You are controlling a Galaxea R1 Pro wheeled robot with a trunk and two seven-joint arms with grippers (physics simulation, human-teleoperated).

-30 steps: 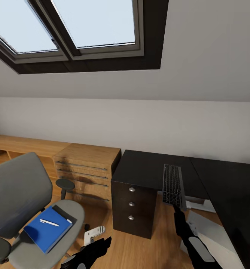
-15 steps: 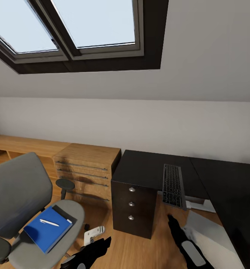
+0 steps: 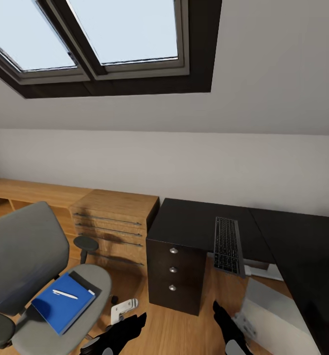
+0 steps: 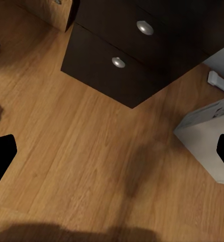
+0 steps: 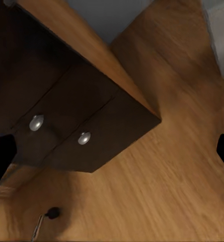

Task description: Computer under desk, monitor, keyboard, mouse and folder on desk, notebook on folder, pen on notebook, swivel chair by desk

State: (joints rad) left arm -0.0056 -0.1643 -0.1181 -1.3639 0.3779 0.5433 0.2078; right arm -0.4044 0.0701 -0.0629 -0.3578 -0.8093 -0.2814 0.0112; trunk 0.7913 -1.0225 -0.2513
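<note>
Both my grippers hang low and empty over the wooden floor [image 3: 179, 330], the left gripper [image 3: 135, 323] and right gripper [image 3: 218, 310] each with fingers spread wide. Left of them, the pen [image 3: 64, 294] lies on the notebook [image 3: 61, 303] atop the folder [image 3: 85, 282] on the swivel chair [image 3: 26, 256]. Farther off, the keyboard [image 3: 227, 245] overhangs the near edge of the desk [image 3: 194, 222], with the computer [image 3: 278, 315] at near right.

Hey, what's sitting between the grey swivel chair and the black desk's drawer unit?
In the head view, the light wooden dresser with long bar handles stands behind that gap; between the grey swivel chair and the black desk's drawer unit lies wooden floor.
</note>
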